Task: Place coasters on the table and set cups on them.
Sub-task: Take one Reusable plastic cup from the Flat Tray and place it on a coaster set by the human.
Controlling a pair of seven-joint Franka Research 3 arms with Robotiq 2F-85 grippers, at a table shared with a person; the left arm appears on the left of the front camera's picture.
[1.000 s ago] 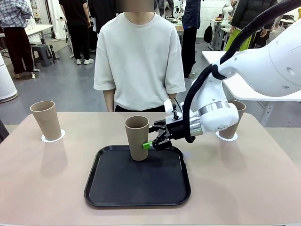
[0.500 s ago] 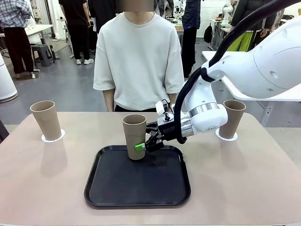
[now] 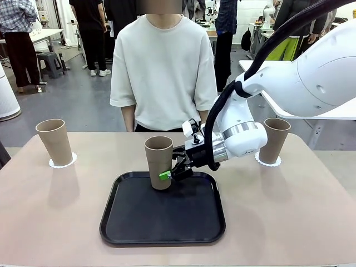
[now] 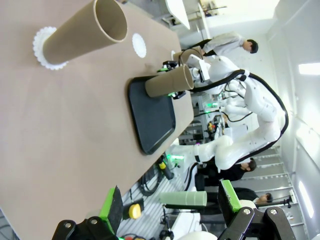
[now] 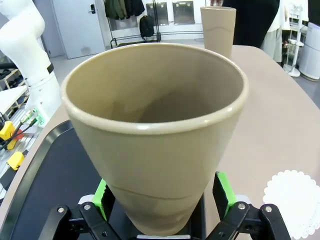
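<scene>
A: Right gripper (image 3: 169, 173)?

B: Jaws spread wide, one green pad on each side of the middle cup (image 3: 158, 161), low on its wall. Hard to tell from the wrist view whether either pad touches; no squeeze visible.

A: Why so low?

B: Probably for a steady hold on a tall tapered shape, narrowest near the base. Upright on the far edge of the black tray (image 3: 167, 233), not yet on a coaster.

A: And its target?

B: A bare coaster (image 5: 292, 197) on the table (image 3: 55, 222), just past the tray's far edge, toward the person (image 3: 164, 67). Short carry, with the tray rim to clear first.

A: Elsewhere?

B: Left cup (image 3: 54, 142) on its left coaster (image 3: 62, 163), right cup (image 3: 276, 139) on its right coaster (image 3: 268, 162), both well apart from the path. Right arm close in front of the right cup, though. Left gripper (image 4: 170, 205) off at the left, jaws wide and empty.
</scene>
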